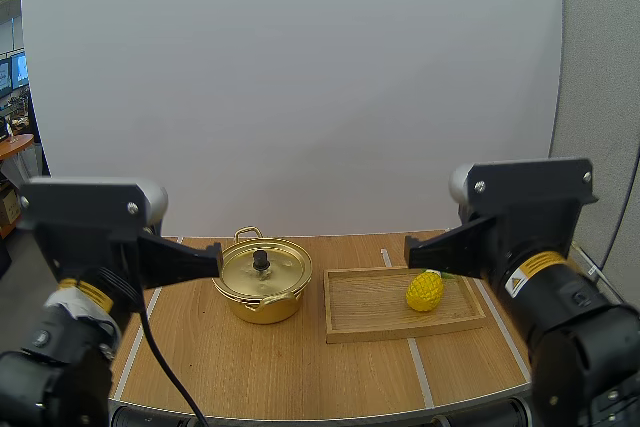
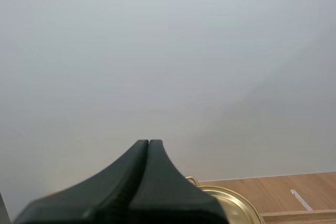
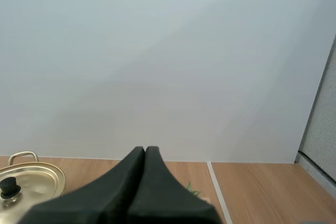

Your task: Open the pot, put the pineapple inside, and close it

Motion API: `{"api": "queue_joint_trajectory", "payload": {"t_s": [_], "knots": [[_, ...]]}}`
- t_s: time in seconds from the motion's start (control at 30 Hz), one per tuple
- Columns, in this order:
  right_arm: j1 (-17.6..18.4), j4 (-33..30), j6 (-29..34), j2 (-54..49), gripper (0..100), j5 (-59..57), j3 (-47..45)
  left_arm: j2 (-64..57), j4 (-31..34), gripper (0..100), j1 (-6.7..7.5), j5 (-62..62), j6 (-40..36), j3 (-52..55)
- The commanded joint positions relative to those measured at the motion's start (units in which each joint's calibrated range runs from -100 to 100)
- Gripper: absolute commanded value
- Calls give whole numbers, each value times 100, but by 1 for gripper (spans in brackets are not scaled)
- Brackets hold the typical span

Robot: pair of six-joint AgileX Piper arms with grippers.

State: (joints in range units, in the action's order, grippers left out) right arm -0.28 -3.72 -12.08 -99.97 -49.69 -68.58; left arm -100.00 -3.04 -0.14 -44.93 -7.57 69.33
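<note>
A gold pot (image 1: 262, 287) stands on the wooden table with its lid (image 1: 264, 267) on, a black knob (image 1: 261, 260) at the lid's centre. A yellow pineapple (image 1: 425, 290) lies in a wooden tray (image 1: 362, 314) to the pot's right. My left gripper (image 1: 214, 259) hovers shut just left of the pot, its fingers (image 2: 148, 153) lying together as one wedge with the pot's rim (image 2: 231, 205) beyond. My right gripper (image 1: 410, 247) hangs shut above the tray's far side, near the pineapple. Past its closed fingers (image 3: 145, 158) I see the lid (image 3: 29, 179) and green leaves (image 3: 192, 189).
White tape lines (image 1: 410, 342) run across the table beside the tray. A white wall panel (image 1: 300, 77) stands behind the table, and a grey partition (image 1: 600, 97) rises at the right. Bare wood lies in front of the pot and tray.
</note>
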Motion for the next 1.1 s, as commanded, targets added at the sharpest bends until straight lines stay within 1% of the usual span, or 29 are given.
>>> {"api": "queue_joint_trajectory", "payload": {"t_s": [0.0,0.13,0.23,0.33,0.53,0.6,0.7,0.87,1.07], "knots": [[-19,-45,-22,-3,0,-867,463,0,50,0,-27,-934,223,-437],[-19,-45,-22,-3,0,-1854,959,0,50,0,-27,-2192,338,-949],[-19,-45,-22,-3,0,-2690,1247,0,50,0,-27,-2702,338,-1231],[-19,-45,-22,-3,0,-3340,1443,0,50,0,-27,-2837,338,-1389],[-19,-45,-97,6,0,-3915,1513,19,-78,0,-27,-2916,362,-1437],[-19,-34,-97,203,0,-4090,1513,226,-200,0,-27,-2980,397,-1437],[-19,-34,-97,609,0,-4134,1513,641,-365,0,-27,-2926,397,-1437],[-19,-34,-97,1383,0,-3996,1513,1492,-446,0,-27,-2421,397,-1437],[-19,-34,-97,2239,0,-3485,1513,2540,-459,0,-27,-1716,406,-1437]]}}
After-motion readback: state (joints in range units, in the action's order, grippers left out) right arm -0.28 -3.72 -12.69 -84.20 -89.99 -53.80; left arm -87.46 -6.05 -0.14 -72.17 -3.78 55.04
